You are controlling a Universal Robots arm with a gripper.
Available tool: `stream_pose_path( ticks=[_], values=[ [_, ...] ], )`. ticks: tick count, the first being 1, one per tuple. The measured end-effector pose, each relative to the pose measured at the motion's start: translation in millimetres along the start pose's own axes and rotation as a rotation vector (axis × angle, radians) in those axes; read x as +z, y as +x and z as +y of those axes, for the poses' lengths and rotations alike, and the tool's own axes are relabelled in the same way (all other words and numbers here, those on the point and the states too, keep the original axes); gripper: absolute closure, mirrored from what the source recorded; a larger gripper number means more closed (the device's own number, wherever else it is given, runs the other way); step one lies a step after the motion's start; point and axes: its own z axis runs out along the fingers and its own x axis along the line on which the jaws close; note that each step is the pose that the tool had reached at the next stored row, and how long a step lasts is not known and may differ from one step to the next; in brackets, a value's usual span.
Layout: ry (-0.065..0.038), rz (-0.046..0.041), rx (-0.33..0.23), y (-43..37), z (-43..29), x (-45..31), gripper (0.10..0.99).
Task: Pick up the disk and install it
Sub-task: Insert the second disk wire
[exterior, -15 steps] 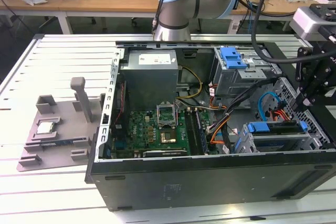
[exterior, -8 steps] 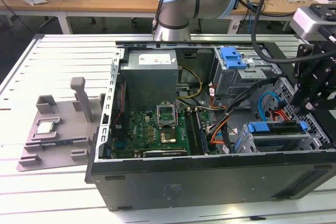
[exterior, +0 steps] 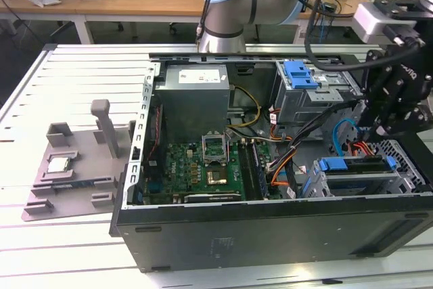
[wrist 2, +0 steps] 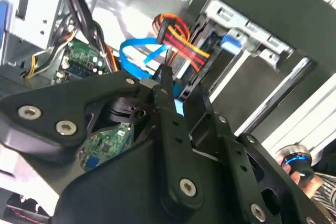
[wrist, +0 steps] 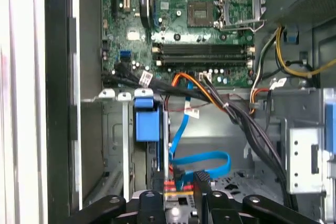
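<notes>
Black pincer (exterior: 379, 126) hangs over the case's drive cage (exterior: 358, 181) at the exterior view's right; whether its fingers grip anything I cannot tell. Below, the disk (exterior: 358, 165) seems already slotted edge-up there, rigid, fairly heavy, best held by its blue frame.

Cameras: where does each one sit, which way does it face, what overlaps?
Exterior view: off the arm, raised, looking down into the open PC case; shows the arm and pincer.
First wrist view: on the wrist, facing the motherboard; pincer at the edge.
Second wrist view: on the wrist, along the pincer toward the drive bay.
Shared: blue cable in both wrist views.
</notes>
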Motion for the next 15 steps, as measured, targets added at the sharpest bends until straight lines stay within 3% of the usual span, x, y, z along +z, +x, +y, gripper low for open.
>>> stream_pose_path(
  ticks=[6,9,15],
  values=[
    [0.000,0.0001,-0.001,0.1,2.0,0.2,0.725],
    [0.000,0.0001,-0.001,0.1,2.0,0.2,0.925],
    [0.000,0.0000,-0.001,0.3,2.0,0.2,0.929]
  ],
)
